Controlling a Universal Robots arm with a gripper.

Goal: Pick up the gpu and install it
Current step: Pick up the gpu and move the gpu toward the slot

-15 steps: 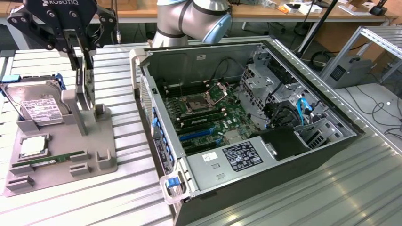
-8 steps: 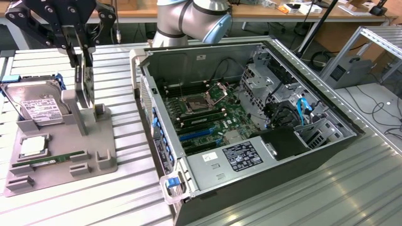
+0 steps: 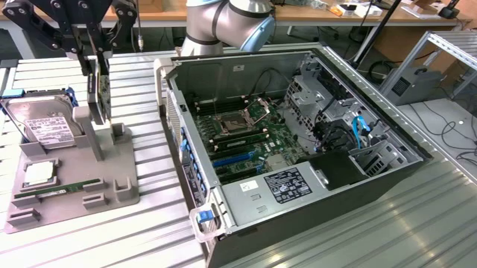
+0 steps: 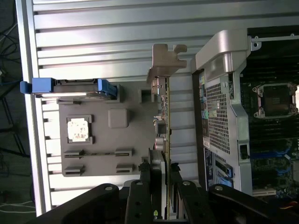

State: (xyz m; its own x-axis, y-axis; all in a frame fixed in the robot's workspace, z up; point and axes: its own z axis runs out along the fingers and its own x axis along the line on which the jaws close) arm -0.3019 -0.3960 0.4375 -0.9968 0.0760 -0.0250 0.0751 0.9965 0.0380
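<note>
Evidently my black gripper (image 3: 95,54) pinched the top edge of the thin dark, silver-bracketed gpu card (image 3: 98,94), which the grey plastic holder (image 3: 119,163) stood upright in its slot for exactly such a grip.

Exterior oblique, wrist overhead (2 share tray (image 3: 111,162))

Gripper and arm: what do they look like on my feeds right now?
The arm is round silver-grey tubing with a light blue cap at one joint. The gripper is matt black, built from flat linkage bars joined by small silver bolts. A thin dark cable hangs beside it. No lettering can be made out on either.
</note>
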